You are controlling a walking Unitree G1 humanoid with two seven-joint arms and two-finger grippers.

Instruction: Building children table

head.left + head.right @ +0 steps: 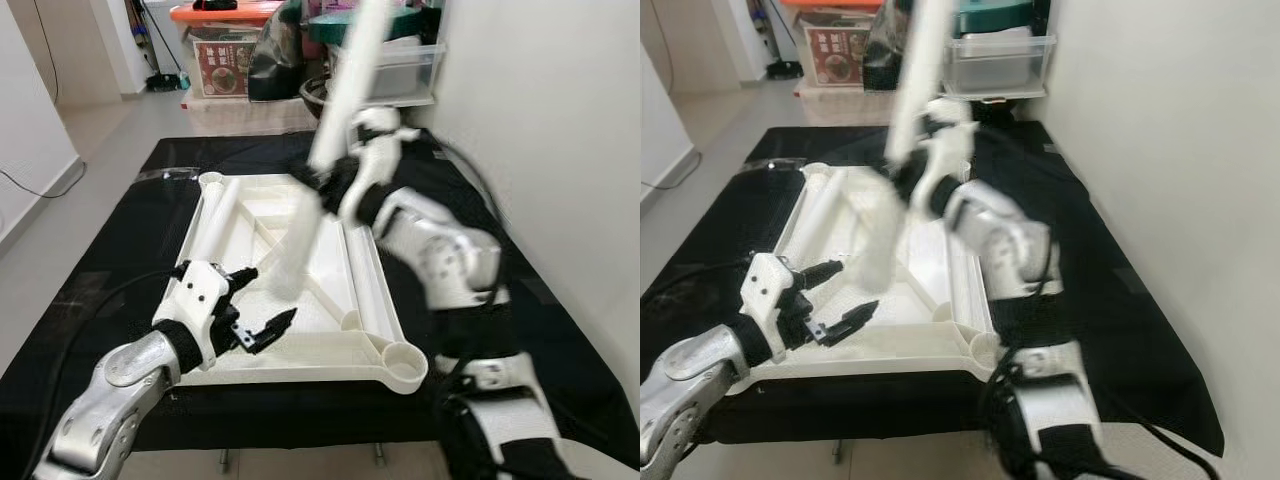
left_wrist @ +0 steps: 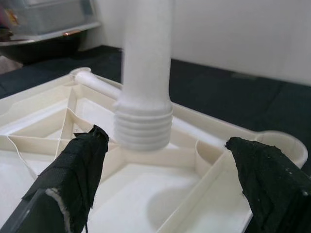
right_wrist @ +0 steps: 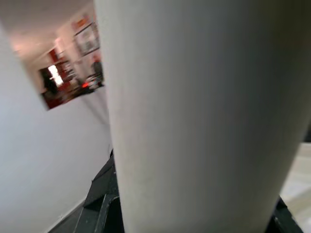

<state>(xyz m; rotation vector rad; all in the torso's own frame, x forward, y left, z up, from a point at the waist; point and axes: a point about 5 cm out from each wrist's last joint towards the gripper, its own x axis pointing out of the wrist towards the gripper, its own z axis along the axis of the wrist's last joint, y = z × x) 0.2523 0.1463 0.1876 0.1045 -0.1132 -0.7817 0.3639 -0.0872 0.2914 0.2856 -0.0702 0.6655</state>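
Standing tilted over the upturned white tabletop (image 1: 372,290), with its threaded end low above the ribs, the hollow, stiff, smooth and probably light table leg (image 1: 345,95) is pinched mid-length by the right gripper (image 1: 330,185), while the left gripper (image 1: 262,305) is held spread nearby.

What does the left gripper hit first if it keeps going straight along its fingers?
Most likely the threaded end of the white table leg, which stands dead ahead between the open fingers of the left gripper, above the ribbed underside of the tabletop. The gap to it is hard to judge.
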